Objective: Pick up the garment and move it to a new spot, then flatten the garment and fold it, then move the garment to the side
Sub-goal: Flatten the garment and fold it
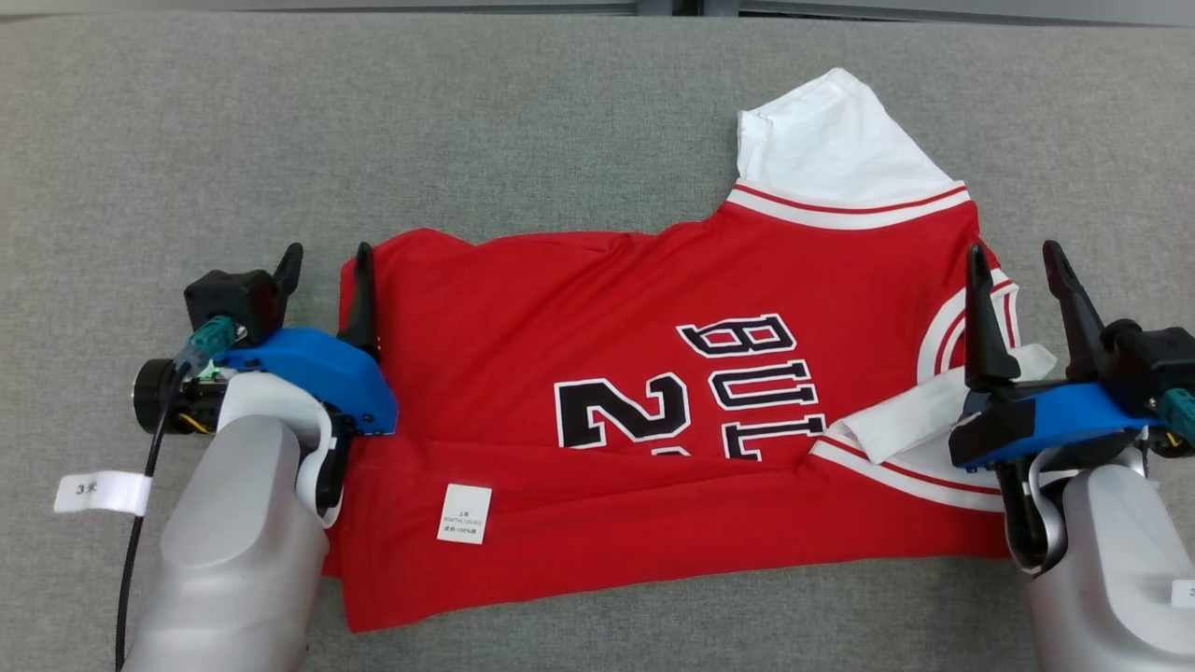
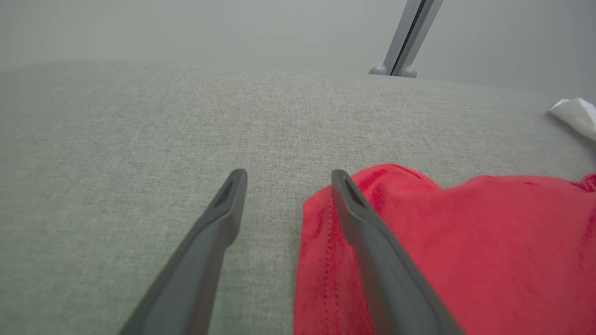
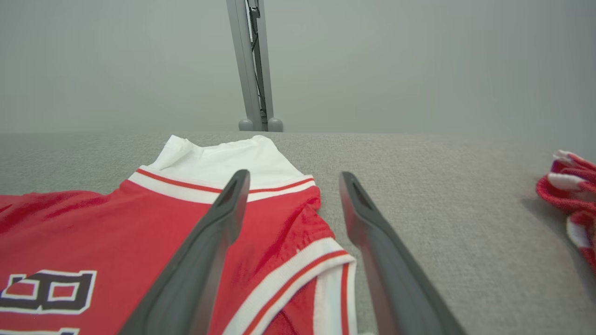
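1. Garment (image 1: 653,392): red jersey with white trim and dark lettering. It lay lengthwise across the middle of the grey surface (image 1: 560,121), hem toward the robot's left, neckline toward its right.
2. Condition: the near long edge was turned over the print, with the care label (image 1: 464,512) face up on that flap. One white sleeve (image 1: 831,140) jutted out on the far side; the other lay crumpled inward near the neckline.
3. Left gripper (image 1: 329,252): fingers spread and holding nothing. It sat at the hem's far corner, one finger over red cloth and the other over bare surface.
4. Right gripper (image 1: 1015,250): fingers likewise apart and empty, straddling the neckline end at the collar trim.
5. Stage, as judged: folding was partly done, and the far long edge probably came next.
6. Handling notes:
   - Pinch both ends at matching depth, catching all layers.
   - Lift together and keep the cloth taut between the arms so that it does not sag.
   - Bring the projecting sleeve inside the fold line first.
   - Lay the edge down parallel to the near flap.
7. Other item: a second red-and-white cloth (image 3: 568,186), well apart, off to the right.
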